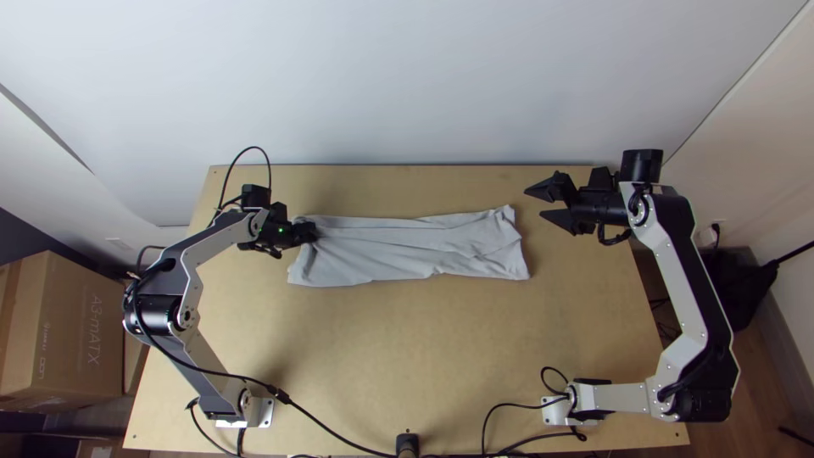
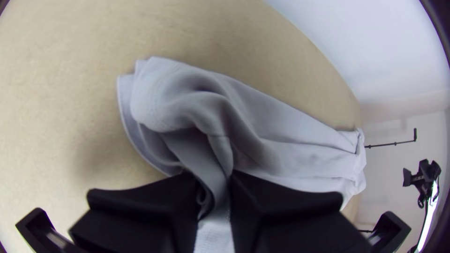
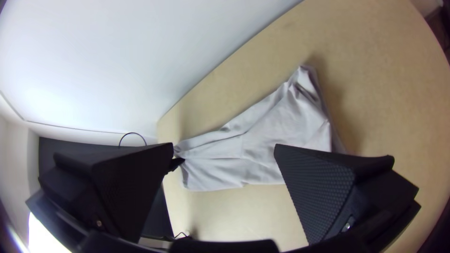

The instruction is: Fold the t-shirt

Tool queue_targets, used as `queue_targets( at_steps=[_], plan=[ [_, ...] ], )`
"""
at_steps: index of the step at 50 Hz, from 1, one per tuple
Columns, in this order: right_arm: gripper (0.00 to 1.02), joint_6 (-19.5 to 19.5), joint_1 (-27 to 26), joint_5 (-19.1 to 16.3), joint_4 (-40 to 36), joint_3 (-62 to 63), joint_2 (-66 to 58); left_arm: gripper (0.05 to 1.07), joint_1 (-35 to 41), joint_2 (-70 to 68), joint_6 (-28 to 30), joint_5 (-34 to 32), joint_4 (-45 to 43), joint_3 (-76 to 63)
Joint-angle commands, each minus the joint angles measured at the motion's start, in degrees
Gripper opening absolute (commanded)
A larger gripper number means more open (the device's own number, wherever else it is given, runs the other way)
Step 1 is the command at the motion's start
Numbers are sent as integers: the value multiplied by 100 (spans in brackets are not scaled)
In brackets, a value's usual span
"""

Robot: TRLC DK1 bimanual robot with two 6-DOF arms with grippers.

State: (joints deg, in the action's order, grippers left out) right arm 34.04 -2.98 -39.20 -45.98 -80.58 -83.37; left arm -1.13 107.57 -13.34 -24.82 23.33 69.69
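In the top view my left gripper (image 1: 303, 232) is at the left end of the grey t-shirt (image 1: 398, 246), which lies as a long, narrow folded strip with creases. The left wrist view shows the left gripper (image 2: 214, 197) shut on a bunched part of the t-shirt (image 2: 290, 159). To the right of the cloth, my right gripper (image 1: 536, 203) stands open in the top view, apart from it. From the right wrist, the right gripper (image 3: 225, 150) has a wide gap between its fingers, with the t-shirt (image 3: 262, 145) lying beyond on the table.
The wooden table (image 1: 407, 339) borders a white wall (image 1: 407, 85) at its far edge. A black cable (image 1: 339, 434) runs along the near edge, where a dark post (image 1: 408, 444) stands. Cardboard boxes (image 1: 64, 331) are beside the table on the left.
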Motion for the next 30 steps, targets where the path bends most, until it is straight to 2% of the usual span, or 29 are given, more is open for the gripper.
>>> queue_targets(
  at_steps=[1, 7, 11, 22, 30],
  plan=[
    [99, -82, 123, 352, 1, 262, 287, 8, -388, -113, 60, 153, 136, -535],
    [99, -354, 246, 941, 1, 534, 445, 8, -1118, -526, 596, 258, 277, -746],
    [99, -504, 254, 1178, 10, 692, 524, 8, -1716, -729, 1115, 329, 453, -746],
    [99, -627, 290, 1424, 80, 938, 603, 8, -3350, -755, 2556, 689, 1156, 1],
    [99, -653, 334, 1450, 80, 965, 700, 8, -3860, -913, 3004, 1322, 1358, 677]
  ],
)
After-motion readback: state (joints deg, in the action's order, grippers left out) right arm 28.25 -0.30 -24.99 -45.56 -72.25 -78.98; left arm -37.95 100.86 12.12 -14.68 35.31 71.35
